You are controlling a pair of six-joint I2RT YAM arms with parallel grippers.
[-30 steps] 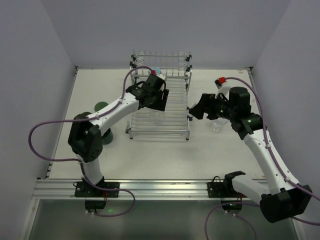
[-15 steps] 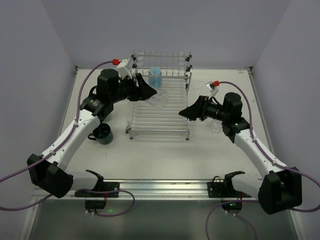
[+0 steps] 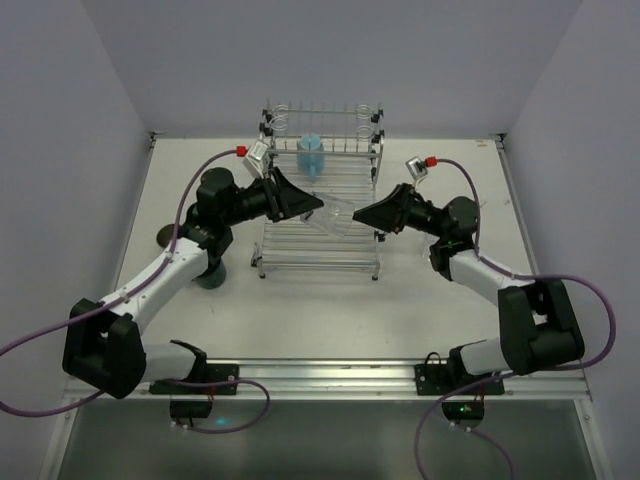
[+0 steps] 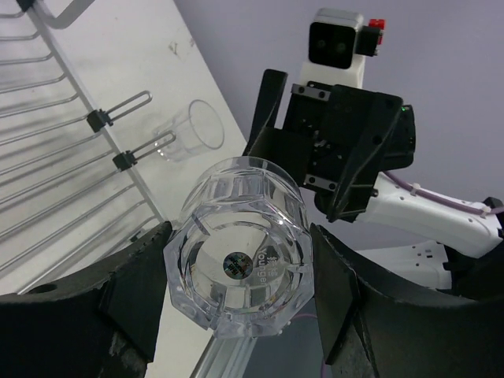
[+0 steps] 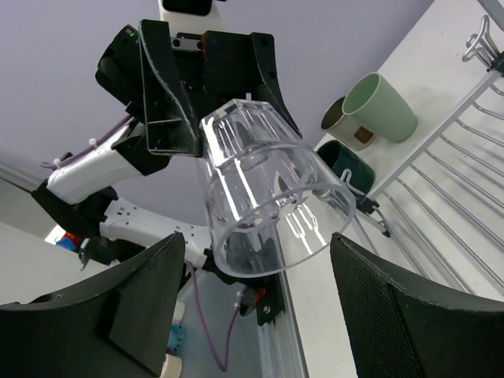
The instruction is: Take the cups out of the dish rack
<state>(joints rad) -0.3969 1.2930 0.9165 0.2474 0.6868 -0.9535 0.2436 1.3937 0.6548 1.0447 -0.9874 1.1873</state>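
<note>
both meet above the dish rack (image 3: 320,255), likely for a handover. left gripper (image 3: 308,204) clamps the clear tumbler (image 3: 335,212) by its base. right gripper (image 3: 362,214), at its 3 o'clock, straddles the rim; whether it grips, i cannot tell.

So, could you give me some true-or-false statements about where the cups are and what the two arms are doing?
1. The left gripper holds a clear cup in the air. True.
2. The rack has no cups in it. False: a light blue cup stands at its back.
3. The right gripper is clamped on the clear cup. False: its fingers are open on either side of the cup's mouth, not touching it.
4. A green cup is on the table, outside the rack. True.
5. The dark mug is in the rack. False: it is on the table near the green cup.
</note>
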